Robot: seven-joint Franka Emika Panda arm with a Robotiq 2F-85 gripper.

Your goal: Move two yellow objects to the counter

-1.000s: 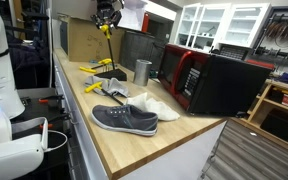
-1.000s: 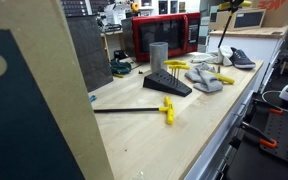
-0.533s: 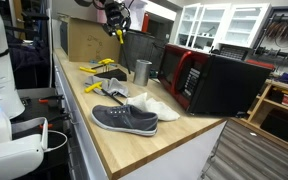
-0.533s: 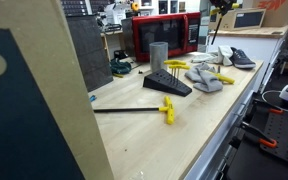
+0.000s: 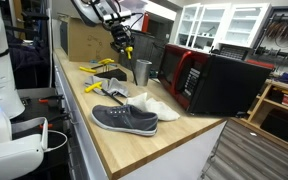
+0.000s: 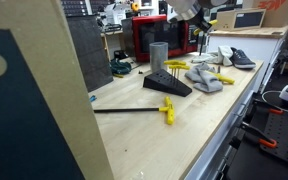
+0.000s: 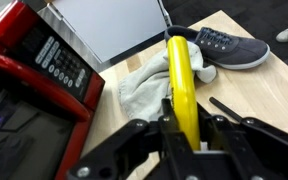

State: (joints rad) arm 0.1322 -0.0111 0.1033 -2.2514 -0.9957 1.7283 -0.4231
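You have the sneaker [image 5: 124, 120] nearest on the counter [image 5: 149, 150], cloth [image 5: 154, 104] just behind it, cup [image 5: 142, 71] farther back, microwave [image 5: 209, 82] right of all three.

The counter [image 5: 159, 145] is a long light wooden worktop. In an exterior view a grey sneaker [image 5: 124, 120] lies near its front edge, with a white cloth [image 5: 152, 104] just beside it at 2 o'clock. Farther back stands a steel cup [image 5: 142, 71], with a red-and-black microwave [image 5: 209, 82] at its 3 o'clock. At the cup's 9 o'clock lie yellow pieces [image 5: 96, 68] among black tools [image 5: 112, 92].
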